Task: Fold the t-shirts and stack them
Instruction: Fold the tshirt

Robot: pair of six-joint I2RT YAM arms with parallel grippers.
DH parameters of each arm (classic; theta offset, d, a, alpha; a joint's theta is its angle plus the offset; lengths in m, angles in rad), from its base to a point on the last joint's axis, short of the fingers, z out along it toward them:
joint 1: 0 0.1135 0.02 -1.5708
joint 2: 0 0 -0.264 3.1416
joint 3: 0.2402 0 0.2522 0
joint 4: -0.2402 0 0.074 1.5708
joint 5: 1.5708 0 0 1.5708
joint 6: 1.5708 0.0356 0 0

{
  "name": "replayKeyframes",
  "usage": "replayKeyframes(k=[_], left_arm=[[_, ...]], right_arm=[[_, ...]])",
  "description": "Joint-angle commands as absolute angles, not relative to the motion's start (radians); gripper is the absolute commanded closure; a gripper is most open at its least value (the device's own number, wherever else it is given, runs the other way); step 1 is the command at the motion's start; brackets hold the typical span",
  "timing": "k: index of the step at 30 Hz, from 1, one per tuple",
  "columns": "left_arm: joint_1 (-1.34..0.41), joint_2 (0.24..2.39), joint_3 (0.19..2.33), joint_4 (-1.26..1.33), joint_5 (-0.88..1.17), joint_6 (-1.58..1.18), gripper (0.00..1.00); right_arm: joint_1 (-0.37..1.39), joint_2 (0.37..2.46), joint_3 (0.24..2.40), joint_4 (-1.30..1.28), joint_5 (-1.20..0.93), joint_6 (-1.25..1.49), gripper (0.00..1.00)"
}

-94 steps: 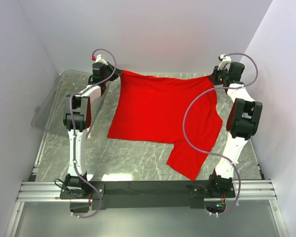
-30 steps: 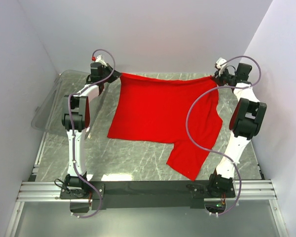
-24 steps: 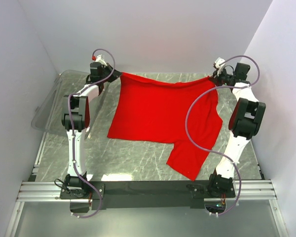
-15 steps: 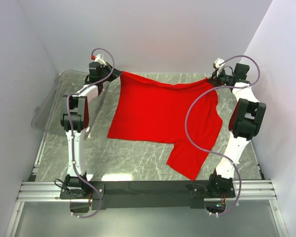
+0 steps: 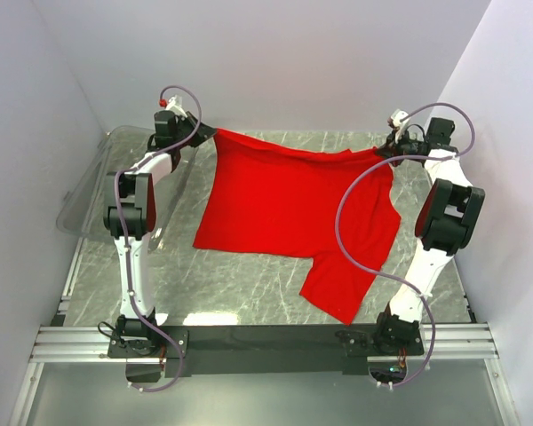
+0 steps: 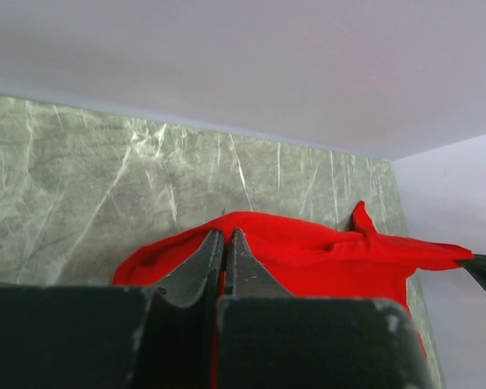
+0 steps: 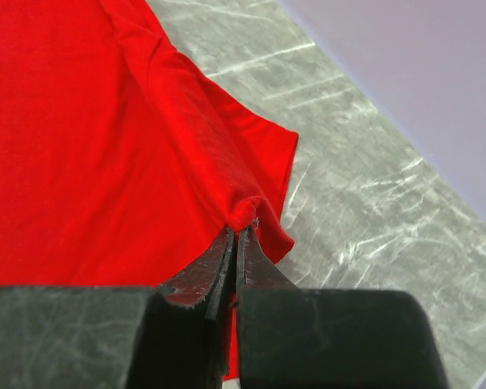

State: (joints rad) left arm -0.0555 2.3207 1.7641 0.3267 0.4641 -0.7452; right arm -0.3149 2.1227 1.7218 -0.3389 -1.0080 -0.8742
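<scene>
Top external view: on the marble tabletop (image 5: pixel 249 297) the red t-shirt (image 5: pixel 293 204) spreads from the far edge toward the near right corner, where a sleeve trails. Its far hem runs left to right, strung between both arms, so the cloth lies nearward of each. The left end effector (image 5: pixel 204 133) is pinching the far-left end, and the right end effector (image 5: pixel 384 151) pinches the far-right end. Neither arm is nearer. No print or label is readable.

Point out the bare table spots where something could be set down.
Widest bare table: between the t-shirt and the black rail, left of its drooping sleeve. A thin strip along the back wall. Crowded: the far corners, where the left hand and right hand pinch the t-shirt.
</scene>
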Motion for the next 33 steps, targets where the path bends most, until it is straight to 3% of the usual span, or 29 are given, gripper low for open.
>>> replayKeyframes(k=[1, 12, 21, 33], left_arm=[[-0.052, 2.276, 1.763, 0.331, 0.5, -0.726, 0.99], [-0.06, 2.35, 1.881, 0.216, 0.434, -0.715, 0.99], [-0.063, 2.344, 1.868, 0.184, 0.417, -0.69, 0.99], [-0.063, 2.3, 1.793, 0.149, 0.422, -0.637, 0.99]], right_arm=[[-0.321, 2.103, 1.75, -0.332, -0.977, -0.868, 1.0], [-0.336, 2.126, 1.736, -0.129, -1.014, -0.637, 1.0], [-0.391, 2.14, 1.784, -0.279, -1.152, -0.733, 1.0], [-0.402, 2.128, 1.776, -0.46, -1.109, -0.919, 1.0]])
